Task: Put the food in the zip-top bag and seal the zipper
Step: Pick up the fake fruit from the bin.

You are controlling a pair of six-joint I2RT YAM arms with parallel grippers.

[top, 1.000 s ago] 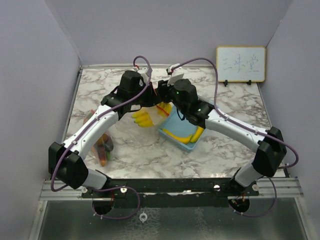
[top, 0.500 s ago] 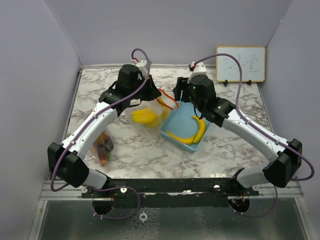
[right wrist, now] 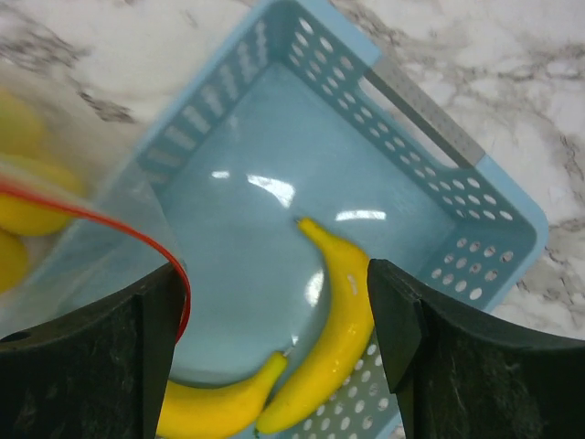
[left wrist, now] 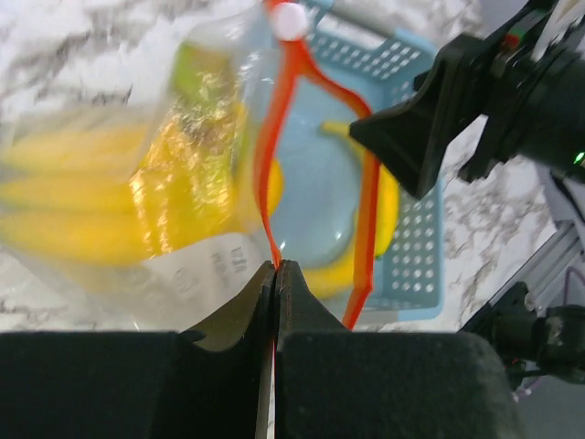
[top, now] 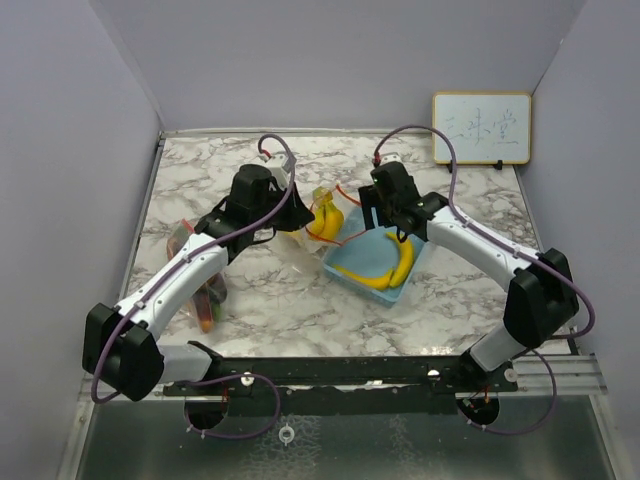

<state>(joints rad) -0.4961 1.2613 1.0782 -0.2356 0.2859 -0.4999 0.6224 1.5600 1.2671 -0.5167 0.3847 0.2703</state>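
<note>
Marble table (top: 450, 290); left end effector (left wrist: 276, 267) extended forward, pinching bag (left wrist: 196, 174) rim.

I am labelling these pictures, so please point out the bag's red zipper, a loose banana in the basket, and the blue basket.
red zipper (left wrist: 281, 101): left wrist view, its left strip.
loose banana (right wrist: 334, 338): right wrist view, middle of its body.
blue basket (right wrist: 512, 197): right wrist view, its rim.

Banana bunch (left wrist: 91, 210) in bag (left wrist: 206, 265), left of basket (right wrist: 430, 123), loose bananas (right wrist: 334, 338) in basket
</note>
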